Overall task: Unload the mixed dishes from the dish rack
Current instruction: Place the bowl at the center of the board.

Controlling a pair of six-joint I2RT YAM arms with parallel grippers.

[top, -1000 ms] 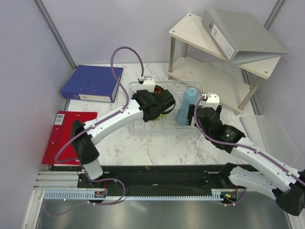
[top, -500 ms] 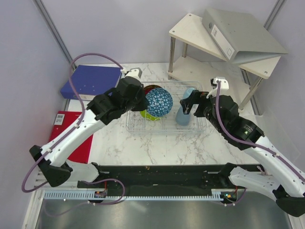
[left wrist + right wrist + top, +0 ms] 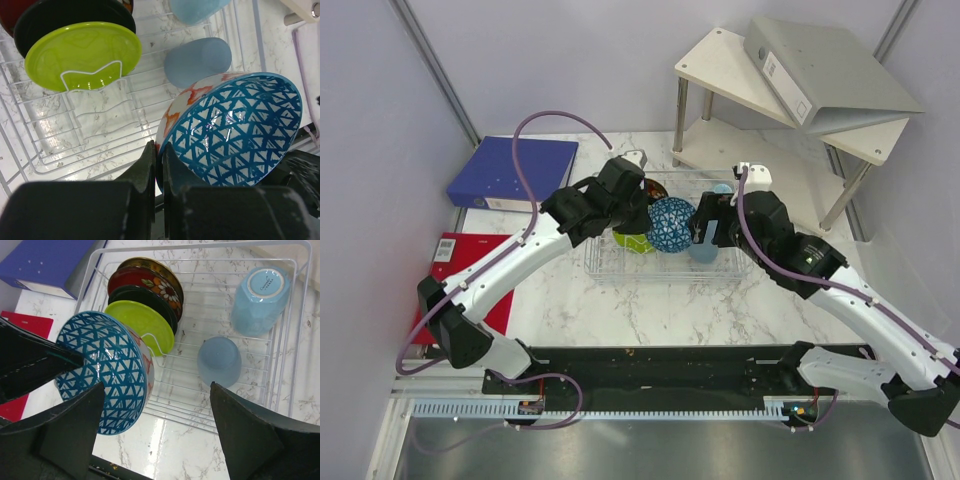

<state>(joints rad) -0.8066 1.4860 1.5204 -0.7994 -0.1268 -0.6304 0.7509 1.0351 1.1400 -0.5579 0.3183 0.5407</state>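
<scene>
My left gripper (image 3: pixel 642 215) (image 3: pixel 159 150) is shut on the rim of the blue patterned bowl (image 3: pixel 671 224) (image 3: pixel 235 130) (image 3: pixel 107 372) and holds it tilted above the clear dish rack (image 3: pixel 620 268) (image 3: pixel 200 247). My right gripper (image 3: pixel 705 222) (image 3: pixel 157 385) is open, just right of the bowl, not touching it. In the rack stand the lime-green plate (image 3: pixel 142 325) (image 3: pixel 82 55), black plate (image 3: pixel 145 297), red bowl (image 3: pixel 142 280) and yellow-brown plate (image 3: pixel 145 263). Two light blue cups (image 3: pixel 260 300) (image 3: pixel 219 361) sit on the rack's right side. The cream mug is out of view.
A blue binder (image 3: pixel 513 172) lies at the back left and a red folder (image 3: pixel 445 285) at the left edge. The white two-tier shelf (image 3: pixel 760 140) with a grey binder (image 3: pixel 820 70) stands at the back right. Marble table lies in front of the rack.
My left gripper carried the blue patterned bowl to the right above the rack. My right gripper rose and moved left toward the bowl.
</scene>
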